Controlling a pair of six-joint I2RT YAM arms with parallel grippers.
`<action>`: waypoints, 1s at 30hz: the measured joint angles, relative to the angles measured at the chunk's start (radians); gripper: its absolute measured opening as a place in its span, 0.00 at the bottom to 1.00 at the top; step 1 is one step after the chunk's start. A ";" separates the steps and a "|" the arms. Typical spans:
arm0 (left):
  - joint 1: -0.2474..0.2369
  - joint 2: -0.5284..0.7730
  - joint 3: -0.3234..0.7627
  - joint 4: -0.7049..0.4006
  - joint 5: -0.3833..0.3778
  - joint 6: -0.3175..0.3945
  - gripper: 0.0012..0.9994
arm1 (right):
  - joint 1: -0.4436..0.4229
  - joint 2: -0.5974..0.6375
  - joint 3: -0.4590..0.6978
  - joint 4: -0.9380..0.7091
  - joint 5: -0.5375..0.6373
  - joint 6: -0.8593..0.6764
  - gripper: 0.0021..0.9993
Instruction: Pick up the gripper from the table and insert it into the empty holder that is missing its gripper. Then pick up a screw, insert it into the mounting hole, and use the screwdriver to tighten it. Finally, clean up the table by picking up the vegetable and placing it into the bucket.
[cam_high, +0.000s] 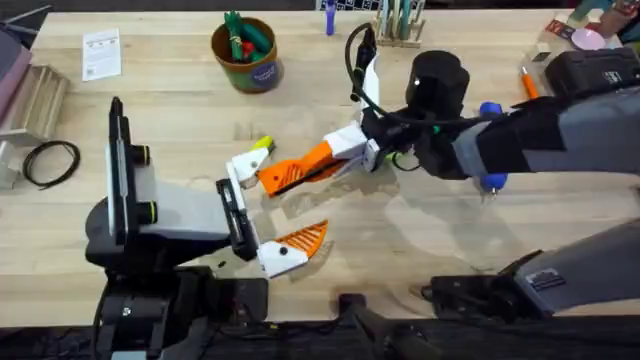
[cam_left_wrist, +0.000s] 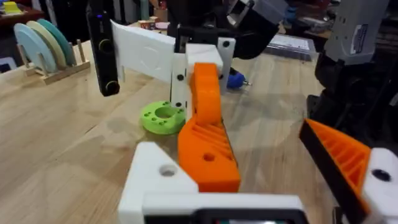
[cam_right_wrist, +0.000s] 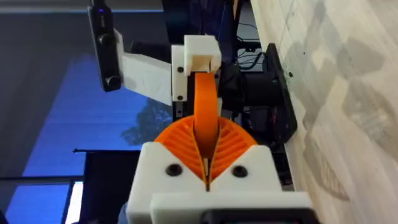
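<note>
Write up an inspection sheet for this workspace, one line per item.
Surface: light wood table, no spills seen.
Job's things: orange fingertip is at the holder. The corn cob lies beside the holder. The bucket stands upright at the far side with green and red toy vegetables in it. The screwdriver is partly hidden by the right arm.
Clutter: green disc, paper card, orange pen tool.
Grippers: left gripper open; right gripper shut on the orange fingertip.
Cables: black coil near the left edge.
Surroundings: plate rack.
</note>
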 joint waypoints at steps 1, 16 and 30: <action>0.000 0.000 0.000 0.000 -0.001 0.000 0.99 | 0.002 0.000 0.000 0.004 0.001 0.000 0.01; 0.000 0.000 0.000 0.002 -0.010 0.000 0.99 | 0.005 0.000 -0.001 0.059 0.034 0.012 0.01; 0.000 0.000 0.000 0.004 -0.020 0.000 0.99 | 0.009 0.000 -0.001 0.061 0.076 0.020 0.01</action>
